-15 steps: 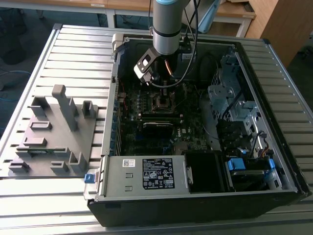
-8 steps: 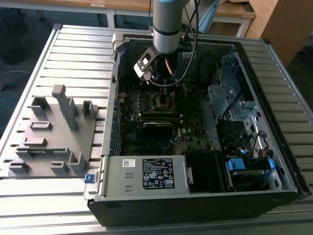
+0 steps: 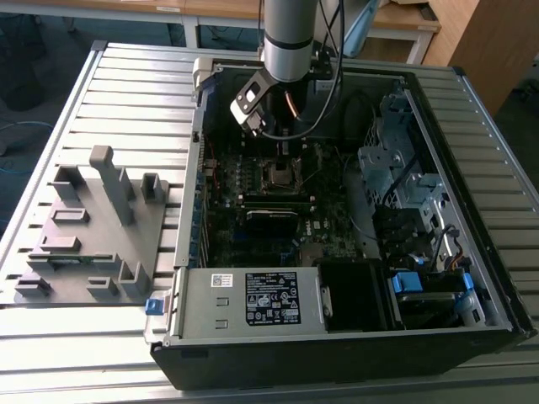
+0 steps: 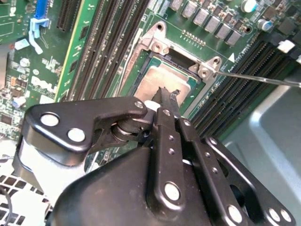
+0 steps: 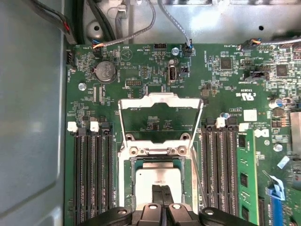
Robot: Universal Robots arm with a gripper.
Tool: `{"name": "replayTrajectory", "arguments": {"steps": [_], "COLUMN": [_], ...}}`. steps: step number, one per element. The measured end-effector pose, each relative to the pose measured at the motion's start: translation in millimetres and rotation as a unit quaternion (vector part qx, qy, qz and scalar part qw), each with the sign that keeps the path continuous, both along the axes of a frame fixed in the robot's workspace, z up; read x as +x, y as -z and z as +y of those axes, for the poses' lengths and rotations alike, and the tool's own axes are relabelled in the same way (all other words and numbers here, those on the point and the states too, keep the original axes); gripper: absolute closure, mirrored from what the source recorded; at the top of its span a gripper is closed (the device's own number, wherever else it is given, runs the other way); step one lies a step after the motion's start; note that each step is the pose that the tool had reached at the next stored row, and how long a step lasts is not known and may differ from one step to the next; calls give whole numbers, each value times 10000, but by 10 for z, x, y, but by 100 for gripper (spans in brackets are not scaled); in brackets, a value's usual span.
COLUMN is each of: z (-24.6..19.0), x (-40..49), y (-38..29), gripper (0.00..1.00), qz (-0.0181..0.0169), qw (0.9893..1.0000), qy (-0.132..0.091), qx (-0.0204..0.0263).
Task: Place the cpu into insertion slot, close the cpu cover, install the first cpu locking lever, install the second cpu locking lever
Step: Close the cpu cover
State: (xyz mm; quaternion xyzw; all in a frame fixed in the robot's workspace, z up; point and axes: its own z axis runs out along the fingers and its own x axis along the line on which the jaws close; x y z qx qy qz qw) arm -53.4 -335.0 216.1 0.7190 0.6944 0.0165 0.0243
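Silvery cpu [image 5: 146, 181] directly beneath gripper [image 5: 162, 188]

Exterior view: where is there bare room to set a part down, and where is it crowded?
Free: the ribbed table beyond the grey fixture, on the exterior view's left of the computer case. Crowded: inside the case, where the gripper stands over the cpu between memory slots.

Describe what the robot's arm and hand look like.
The arm is a silver-grey cylinder with a darker band; black cables loop beside it and a pale block is mounted at its wrist. The hand is black, built of flat linkage bars joined by round silver pins, tapering to narrow black fingers.
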Motion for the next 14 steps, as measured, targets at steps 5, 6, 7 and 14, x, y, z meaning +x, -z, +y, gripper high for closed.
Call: {"name": "replayTrajectory", "arguments": {"steps": [5,6,7,14], "z": [0,0,0,0], "x": [0,0,0,0], "y": [-57,-57,-58,-77], "gripper": [90,90,90,90], "qz": [0,-1,-1,0], "qw": [10000,10000,10000,10000], "qy": [0,0,0,0], "qx": [0,1,2,0]}}
